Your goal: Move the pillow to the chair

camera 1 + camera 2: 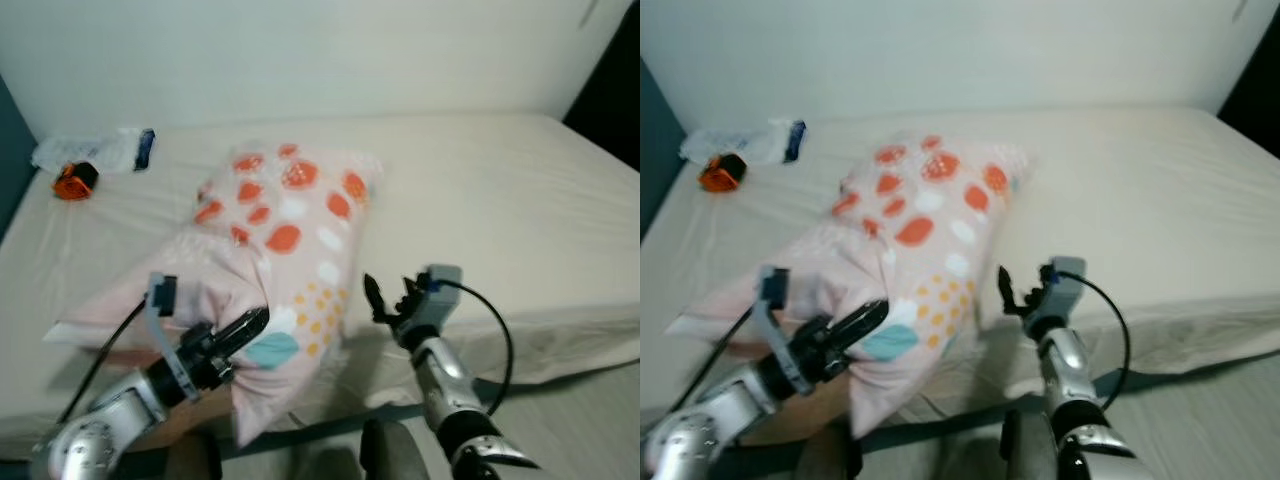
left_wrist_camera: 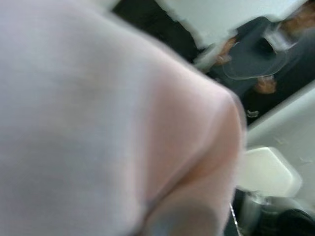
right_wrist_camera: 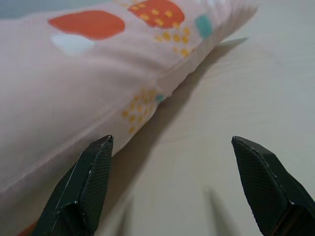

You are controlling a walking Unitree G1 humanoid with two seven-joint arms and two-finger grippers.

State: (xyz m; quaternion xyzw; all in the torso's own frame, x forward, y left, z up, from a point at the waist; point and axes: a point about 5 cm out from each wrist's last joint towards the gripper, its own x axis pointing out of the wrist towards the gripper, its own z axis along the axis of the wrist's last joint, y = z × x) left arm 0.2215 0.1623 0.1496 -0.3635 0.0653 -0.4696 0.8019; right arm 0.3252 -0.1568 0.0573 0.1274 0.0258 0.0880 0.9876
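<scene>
A pink pillow [image 1: 290, 220] with orange, white and teal spots lies slantwise on the bed [image 1: 500, 200], its near corner hanging over the front edge. My left gripper [image 1: 240, 332] is at that near corner, shut on the bunched fabric, and pink pillow cloth [image 2: 98, 123] presses right against the left wrist camera. My right gripper [image 1: 385, 298] hovers just to the right of the pillow's near side, above the sheet. It is open, with its fingers [image 3: 91, 182] spread wide and nothing between them, and the pillow's edge [image 3: 74, 83] lies beside them.
An orange object [image 1: 73, 181] and a clear plastic packet [image 1: 105, 150] lie at the bed's far left corner. A white wall runs behind the bed. In the left wrist view, a person in dark clothes [image 2: 256, 64] stands beyond the pillow, near a white rounded object [image 2: 268, 169].
</scene>
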